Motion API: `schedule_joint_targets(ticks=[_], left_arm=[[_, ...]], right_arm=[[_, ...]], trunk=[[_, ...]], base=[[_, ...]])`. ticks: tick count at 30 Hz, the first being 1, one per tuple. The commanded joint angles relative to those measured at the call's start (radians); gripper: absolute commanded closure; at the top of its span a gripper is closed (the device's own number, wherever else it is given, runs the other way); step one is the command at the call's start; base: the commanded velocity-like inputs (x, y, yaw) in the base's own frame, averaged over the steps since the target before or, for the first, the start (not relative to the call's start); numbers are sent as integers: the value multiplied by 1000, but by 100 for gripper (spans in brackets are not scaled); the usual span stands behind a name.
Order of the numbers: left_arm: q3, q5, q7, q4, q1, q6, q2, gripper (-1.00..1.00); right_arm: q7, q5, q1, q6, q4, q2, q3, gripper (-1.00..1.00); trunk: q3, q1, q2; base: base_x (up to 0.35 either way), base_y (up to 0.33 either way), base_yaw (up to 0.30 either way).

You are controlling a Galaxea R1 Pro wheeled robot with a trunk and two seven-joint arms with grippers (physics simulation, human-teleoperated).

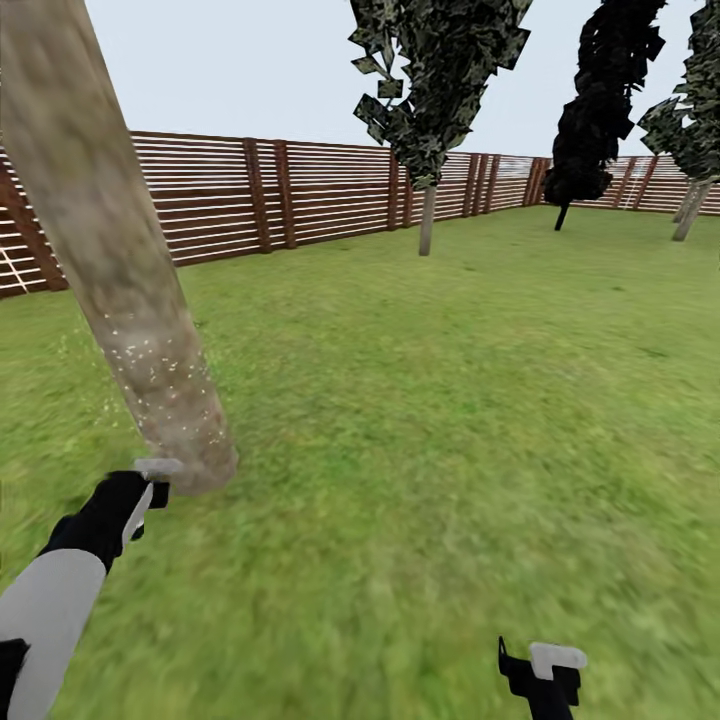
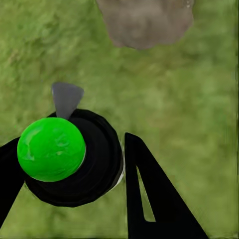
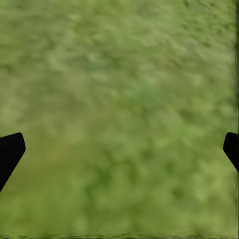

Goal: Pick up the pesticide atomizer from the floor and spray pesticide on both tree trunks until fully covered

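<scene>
Nearest the camera in the head view, the right claw (image 1: 545, 672) hangs low over the green lawn (image 1: 450, 420), and its wrist view shows only the tips of its two black fingers (image 3: 10, 152) at opposite edges of the grass, so it stands wide open with nothing between them. A little farther out on the other side, the left claw (image 1: 150, 482) reaches from its white-and-black arm (image 1: 60, 590) toward the foot of the near tree. In the left wrist view its black fingers (image 2: 149, 194) close around the pesticide atomizer (image 2: 74, 159), a round black body topped by a glossy bright green ball, with a small grey nozzle (image 2: 66, 98) pointing at the base of the trunk. Just beyond the claw rises the thick, pale grey-brown mottled tree trunk (image 1: 110, 260), leaning across the picture; a fine scatter of tiny whitish pesticide specks (image 1: 150, 360) dots its lower part. Well beyond, another tall tree with ragged dark grey-green foliage (image 1: 430, 90) stands by the brown horizontal-slat wooden fence (image 1: 300, 190), a thin-stemmed black-foliaged tree (image 1: 595, 110) stands farther along, and a further grey-green tree (image 1: 695, 130) shows at the edge.
</scene>
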Motion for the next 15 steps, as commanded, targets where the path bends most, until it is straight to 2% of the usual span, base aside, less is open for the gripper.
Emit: schedule_joint_targets(ticks=[1, 2, 3, 4, 5, 6, 7, 8, 9, 10, 11, 12, 15], left_arm=[[1, -16, -37, 5, 36, -63, -2, 100], [-7, -22, -130, 9, 77, -139, 0, 100], [-10, -26, -190, 10, 96, -177, 2, 100], [-14, -43, -299, 10, 125, -245, 6, 100], [-15, -66, -370, 11, 143, -291, 9, 100], [-16, -106, -447, 11, 160, -344, 14, 100], [-16, -194, -584, 11, 180, -430, 18, 100], [-13, -322, -782, 11, 195, -528, 21, 100], [-18, -514, -1070, 10, 202, -587, 19, 100], [-53, -664, -1203, 10, 202, -604, 13, 100], [-68, -711, -1238, 9, 199, -615, 9, 100], [-73, -728, -1251, 8, 195, -619, 8, 100], [-79, -745, -1267, 10, 190, -621, 8, 100]], right_arm=[[-4, 7, -1, -1, 0, 0, -4, -100], [-3, 7, -1, -1, -4, -2, -4, -100], [-3, 7, -1, -1, -5, -2, -3, -100], [-3, 7, -1, 0, -7, -2, -3, -100], [-2, 9, -1, 0, -8, -3, -2, -100], [1, 20, -1, 0, -9, -2, 8, -100], [19, 76, -1, 2, -19, -2, 65, -100], [82, 188, -1, 11, -56, -2, 167, -100], [453, 323, -13, 196, -185, -15, 241, -100], [643, 341, -29, 319, -313, -17, 251, -100], [707, 346, -31, 346, -367, -16, 253, -100], [752, 347, -34, 354, -397, -15, 254, -100], [879, 349, -52, 363, -462, -18, 255, -100]], trunk=[[-1, -1, 0], [-1, -1, 0], [-1, -1, 0], [-1, -1, 0], [-1, -1, 0], [-1, -1, 0], [-1, -1, 0], [-1, -1, 0], [-1, -1, 0], [-1, -1, 0], [-1, -1, 0], [-1, -1, 0], [-1, -1, 0]], base=[[-277, -153, 0], [-282, -145, 0], [-283, -143, 0], [-272, -133, 0], [-255, -126, 0], [-227, -114, 0], [-135, -63, 0], [-44, -21, 0], [-5, -2, 0], [0, 0, 0], [0, 0, 0], [0, 0, 0], [0, 0, 0]])
